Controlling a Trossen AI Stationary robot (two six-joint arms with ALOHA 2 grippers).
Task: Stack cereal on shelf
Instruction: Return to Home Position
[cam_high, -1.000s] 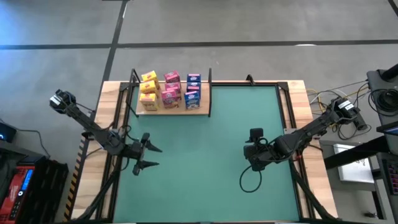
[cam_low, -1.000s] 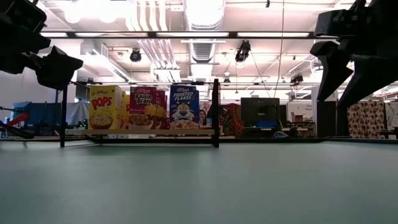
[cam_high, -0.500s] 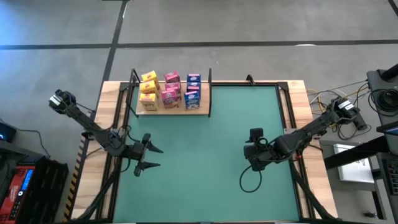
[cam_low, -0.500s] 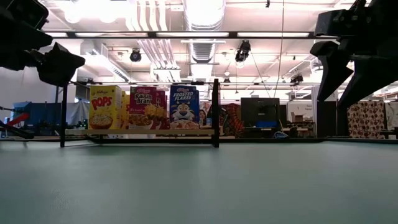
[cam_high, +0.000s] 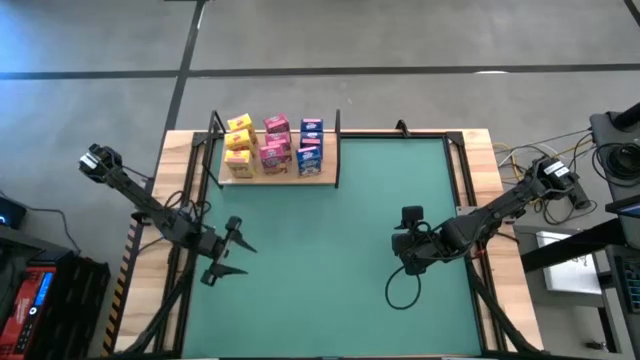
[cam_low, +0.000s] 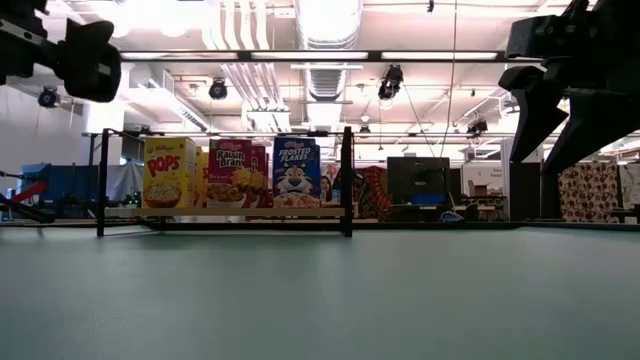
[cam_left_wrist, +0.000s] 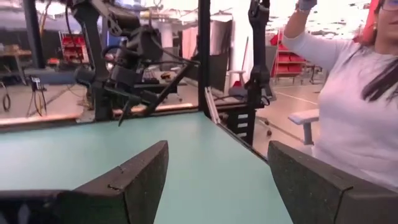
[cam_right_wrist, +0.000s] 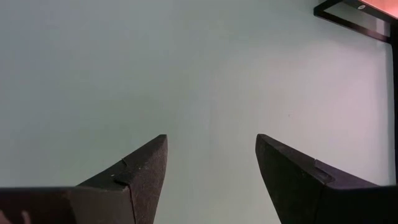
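**Cereal shelved, both pincers wide and empty**

From above we see the cereal boxes (cam_high: 275, 146) standing on the wooden shelf (cam_high: 329, 162) at upper left: yellow at left, pink in the middle, blue at right. The left gripper (cam_high: 230, 257), fingers spread and empty, hovers at lower left over the green mat (cam_high: 330, 270), well apart from the boxes. The right gripper (cam_high: 405, 242), likewise spread, waits right of centre.

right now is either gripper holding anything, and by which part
Nothing is held: the left gripper and right gripper are both open and empty; the cereal stands on the shelf.
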